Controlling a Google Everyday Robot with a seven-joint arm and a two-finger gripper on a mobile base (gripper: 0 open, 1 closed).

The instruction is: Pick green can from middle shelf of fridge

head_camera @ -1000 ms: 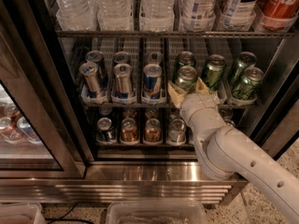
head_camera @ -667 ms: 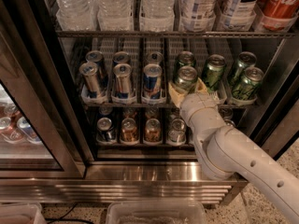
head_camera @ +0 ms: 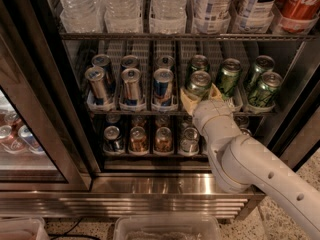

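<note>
The fridge (head_camera: 165,181) stands open in front of me, its steel sill at the bottom. The middle shelf (head_camera: 145,112) holds whitish lane trays. Several green cans stand in its right three lanes: front left (head_camera: 199,83), back left (head_camera: 197,63), middle (head_camera: 229,75), and right (head_camera: 265,88) with one behind (head_camera: 261,66). My gripper (head_camera: 201,98) is at the base of the front-left green can, right against it, with the white arm (head_camera: 250,169) reaching in from the lower right. The can's lower body is hidden behind the gripper.
Blue-and-silver cans (head_camera: 131,84) fill the shelf's left three lanes. Large plastic bottles (head_camera: 170,4) stand on the rack above. Short copper and silver cans (head_camera: 139,138) sit on the rack below. The glass door (head_camera: 30,114) is at the left. A plastic bin (head_camera: 165,228) lies on the floor.
</note>
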